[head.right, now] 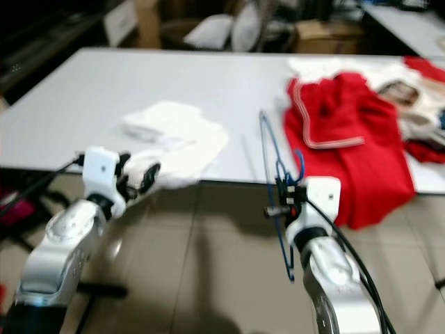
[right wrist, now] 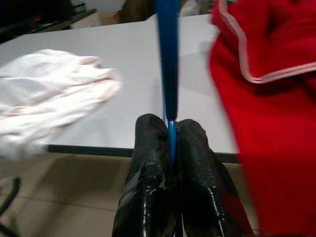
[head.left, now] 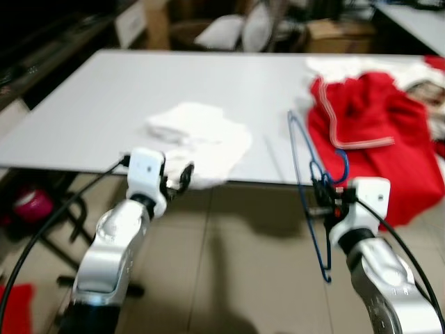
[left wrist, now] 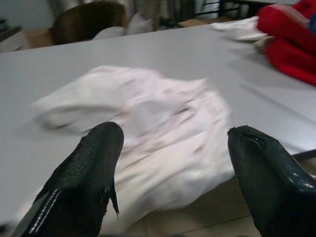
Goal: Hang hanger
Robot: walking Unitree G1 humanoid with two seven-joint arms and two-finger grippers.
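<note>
The blue wire hanger (head.left: 306,182) is held upright in the right gripper (right wrist: 171,129), just off the near edge of the desk (head.left: 104,104). Its frame runs from above the desk edge down past the gripper toward the floor (head.left: 236,257), and its hook curls beside the red garment (head.left: 379,132). In the right wrist view the two black fingers (right wrist: 148,163) are pressed together with the thin blue wire pinched between them.

The red garment, trimmed with a pale stripe, lies on the desk on the far side of the hanger from the white cloth and drapes over the desk's near edge. More white and red clothing (head.left: 424,80) is heaped beyond it.

The white cloth (head.left: 201,139) lies crumpled on the desk near its front edge, on the other side of the hanger, with one part hanging over the edge. The left gripper (left wrist: 173,163) hovers just in front of that cloth, its fingers (left wrist: 91,168) spread wide and holding nothing.

Past the desk's far edge stand cardboard boxes (head.left: 334,31) and pale cushions (head.left: 229,31). A pink object (head.left: 31,204) sits under the desk beside its dark leg.
</note>
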